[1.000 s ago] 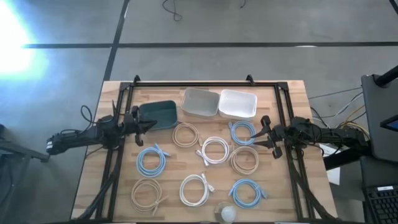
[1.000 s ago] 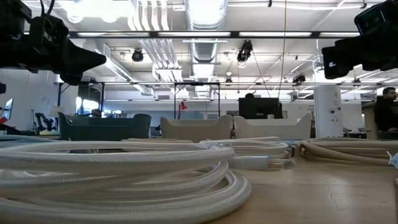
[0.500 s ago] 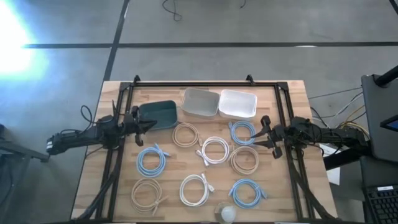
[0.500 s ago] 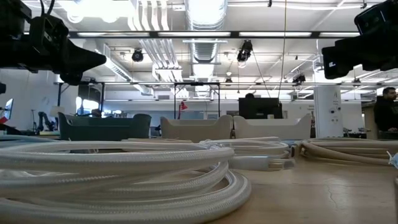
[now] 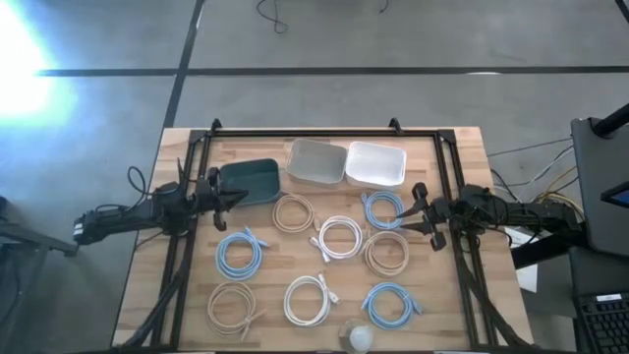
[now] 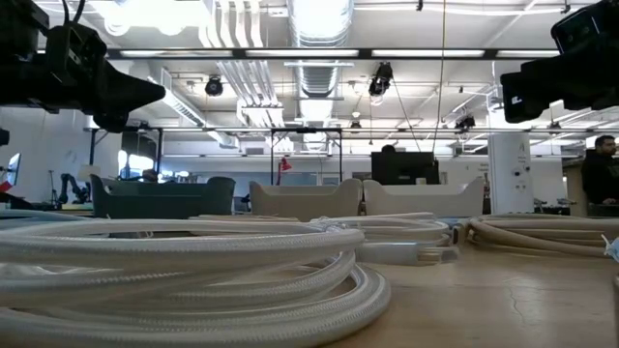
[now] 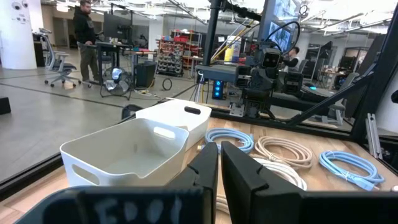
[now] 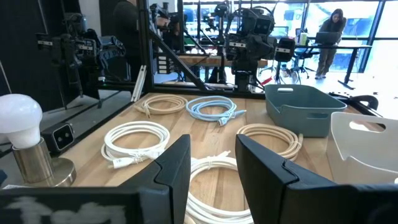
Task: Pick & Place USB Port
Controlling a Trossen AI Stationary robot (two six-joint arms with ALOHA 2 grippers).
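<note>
High view shows nothing begun: eight coiled cables [image 5: 340, 236] lie untouched on the tabletop [image 5: 442, 305], left gripper [image 5: 234, 200] pressed together, right gripper [image 5: 415, 218] slightly spread, both empty.

no visible change, arms and cables unmoved since earlier

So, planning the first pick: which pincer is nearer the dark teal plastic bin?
Left. The left pincer sits right beside the dark teal plastic bin; the right pincer waits across the table.
</note>
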